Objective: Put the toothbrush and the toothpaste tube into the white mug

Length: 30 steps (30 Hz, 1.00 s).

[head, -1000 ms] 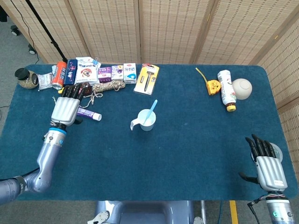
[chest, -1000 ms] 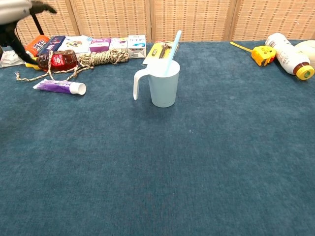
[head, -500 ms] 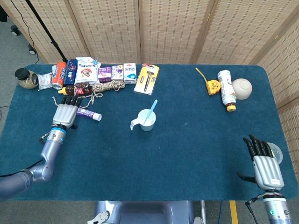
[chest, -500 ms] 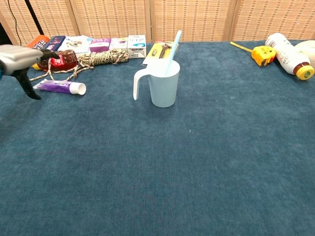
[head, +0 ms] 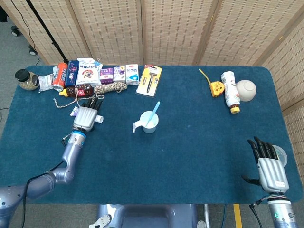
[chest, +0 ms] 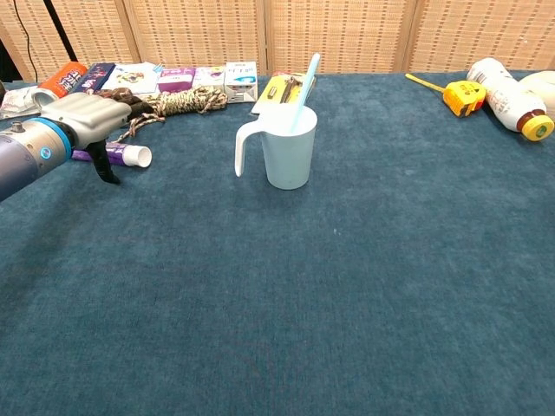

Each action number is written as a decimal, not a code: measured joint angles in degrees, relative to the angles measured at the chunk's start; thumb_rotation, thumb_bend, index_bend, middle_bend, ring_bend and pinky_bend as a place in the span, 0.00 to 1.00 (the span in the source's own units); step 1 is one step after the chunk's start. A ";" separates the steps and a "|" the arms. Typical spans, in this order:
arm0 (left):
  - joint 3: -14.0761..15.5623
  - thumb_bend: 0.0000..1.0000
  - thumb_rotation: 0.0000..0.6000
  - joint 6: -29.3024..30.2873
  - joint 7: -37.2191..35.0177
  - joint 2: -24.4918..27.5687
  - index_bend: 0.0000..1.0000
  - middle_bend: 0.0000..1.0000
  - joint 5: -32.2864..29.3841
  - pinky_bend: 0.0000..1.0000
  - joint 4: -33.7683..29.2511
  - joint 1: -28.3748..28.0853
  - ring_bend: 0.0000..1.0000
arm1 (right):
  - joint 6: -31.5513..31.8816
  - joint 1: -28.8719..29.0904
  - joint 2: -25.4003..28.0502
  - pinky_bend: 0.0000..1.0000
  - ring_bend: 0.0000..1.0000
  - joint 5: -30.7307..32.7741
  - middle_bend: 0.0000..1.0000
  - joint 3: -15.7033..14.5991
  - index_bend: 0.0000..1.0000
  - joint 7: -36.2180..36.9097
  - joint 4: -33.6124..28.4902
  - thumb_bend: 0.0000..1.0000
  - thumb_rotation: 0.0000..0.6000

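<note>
The white mug (head: 150,123) (chest: 288,147) stands at mid-table with the light blue toothbrush (head: 155,111) (chest: 303,85) leaning in it. Left of it the purple toothpaste tube (head: 98,119) (chest: 133,156) lies flat, mostly covered from above by my left hand (head: 85,116) (chest: 90,118). That hand hovers over the tube with its fingers stretched toward the back row and its thumb pointing down in front of the tube; it holds nothing. My right hand (head: 271,167) hovers over the near right corner with fingers apart and empty, seen only in the head view.
A rope coil (head: 110,88), a dark sauce bottle (head: 78,90), an orange can (head: 61,75) and several small boxes (head: 118,73) line the back left. A razor pack (head: 150,80) lies behind the mug. A yellow tape measure (head: 217,88), white bottle (head: 230,91) and white ball (head: 246,90) sit back right.
My left hand has moved right and lowered, from beside the tube's left end to directly over the tube. The mug, the toothbrush and my right hand have stayed put.
</note>
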 measured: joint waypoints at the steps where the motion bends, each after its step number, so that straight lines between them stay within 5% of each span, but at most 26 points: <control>1: -0.19 0.07 1.00 0.00 0.10 -0.49 0.06 0.00 -0.07 0.23 0.49 -0.12 0.05 | 0.10 -0.03 0.02 0.00 0.00 -0.04 0.00 0.01 0.00 0.04 0.00 0.00 1.00; 5: -0.70 0.10 1.00 0.11 0.02 -1.41 0.20 0.01 0.46 0.29 1.38 -0.49 0.11 | 0.22 -0.07 0.08 0.00 0.00 -0.02 0.00 0.06 0.00 0.23 0.04 0.00 1.00; 10: -0.75 0.19 1.00 0.59 0.54 -2.20 0.39 0.17 1.57 0.37 2.00 -0.68 0.23 | 0.34 -0.11 0.16 0.00 0.00 -0.15 0.00 0.02 0.00 0.33 -0.01 0.00 1.00; 20: -0.88 0.24 1.00 -0.06 2.68 -3.39 0.48 0.26 1.13 0.44 3.16 -0.39 0.30 | 0.55 -0.18 0.27 0.00 0.00 -0.39 0.00 -0.06 0.00 0.46 -0.11 0.00 1.00; 30: -0.26 0.37 1.00 3.34 1.48 -4.85 0.78 0.54 4.76 0.64 5.12 0.55 0.55 | 0.65 -0.22 0.38 0.00 0.00 -0.67 0.00 -0.17 0.00 0.52 -0.12 0.00 1.00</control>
